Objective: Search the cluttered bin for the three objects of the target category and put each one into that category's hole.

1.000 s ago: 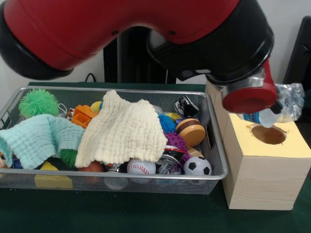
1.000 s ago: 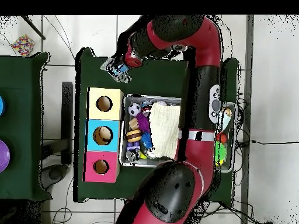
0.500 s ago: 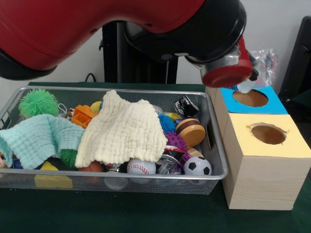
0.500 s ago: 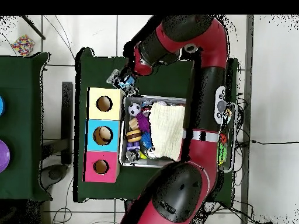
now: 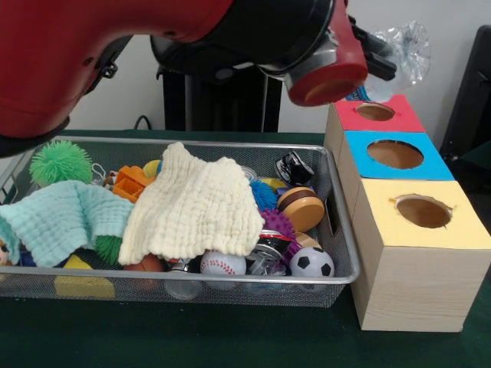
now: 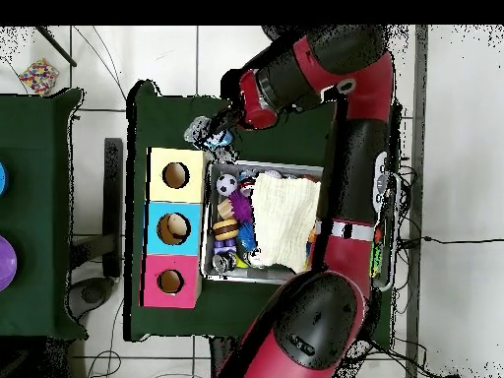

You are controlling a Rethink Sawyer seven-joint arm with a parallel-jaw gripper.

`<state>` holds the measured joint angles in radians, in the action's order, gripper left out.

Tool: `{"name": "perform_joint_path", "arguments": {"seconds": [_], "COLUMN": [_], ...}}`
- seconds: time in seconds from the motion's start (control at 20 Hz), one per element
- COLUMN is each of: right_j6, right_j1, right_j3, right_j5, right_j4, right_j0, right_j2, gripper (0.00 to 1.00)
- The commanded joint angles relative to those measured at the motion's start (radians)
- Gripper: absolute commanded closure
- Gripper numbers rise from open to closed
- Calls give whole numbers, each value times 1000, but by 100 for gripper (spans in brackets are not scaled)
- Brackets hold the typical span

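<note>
Dark green surface (image 5: 230, 345) carries wire mesh bin (image 5: 341, 268); wooden box row (image 5: 414, 284) touching it at 3 o'clock, front view.

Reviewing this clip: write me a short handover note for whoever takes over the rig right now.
Gripper: raised, carrying a crumpled clear plastic bottle; fingers mostly hidden, grip assumed.
Bottle: in the air above the pink box in the front view, not lowered to any hole.
Bin: still cluttered, cloths covering much of it.
Done: not shown in these views.
Left: drop the bottle into its category's hole, then search the bin for any others.
</note>
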<state>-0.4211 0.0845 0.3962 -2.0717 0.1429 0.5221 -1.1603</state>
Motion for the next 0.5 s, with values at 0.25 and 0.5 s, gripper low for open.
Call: {"name": "perform_joint_path", "arguments": {"seconds": [0.25, 0.5], "right_j6": [-366, -318], "right_j1": [-40, -15], "right_j3": [149, 228], "right_j5": [139, 141], "right_j4": [-176, -164], "right_j0": [27, 34], "right_j2": [52, 132], "gripper": [100, 100]}}
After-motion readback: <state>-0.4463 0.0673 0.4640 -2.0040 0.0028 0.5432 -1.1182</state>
